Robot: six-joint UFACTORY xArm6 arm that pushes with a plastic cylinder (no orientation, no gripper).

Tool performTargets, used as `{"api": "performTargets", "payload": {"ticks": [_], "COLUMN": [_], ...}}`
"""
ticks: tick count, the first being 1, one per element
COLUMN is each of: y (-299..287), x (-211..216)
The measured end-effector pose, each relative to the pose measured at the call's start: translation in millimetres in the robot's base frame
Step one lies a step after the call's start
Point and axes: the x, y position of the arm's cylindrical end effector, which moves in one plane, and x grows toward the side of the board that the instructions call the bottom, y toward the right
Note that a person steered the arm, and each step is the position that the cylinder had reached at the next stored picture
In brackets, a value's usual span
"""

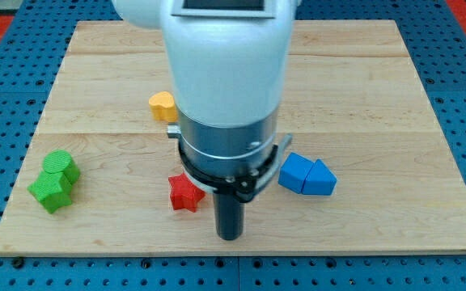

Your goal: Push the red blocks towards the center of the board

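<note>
Red star-shaped block [184,193] lies on the worktop [379,97] below centre, just beside my tip [230,236], to its upper left in the camera view. No jaws here: only my rod. Blue blocks [307,175] sit right, green blocks [55,180] far left, yellow block [163,105] above.

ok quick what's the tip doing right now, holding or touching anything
My tip: a bare rod with nothing to hold, just to the view's right of the red star block; whether they touch cannot be told.
</note>
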Motion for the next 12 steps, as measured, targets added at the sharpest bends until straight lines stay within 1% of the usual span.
{"api": "performTargets", "payload": {"ticks": [3, 4, 6, 9, 12], "y": [-55, -56, -54, -51, -42], "x": [-10, -11, -32, -86, -115]}}
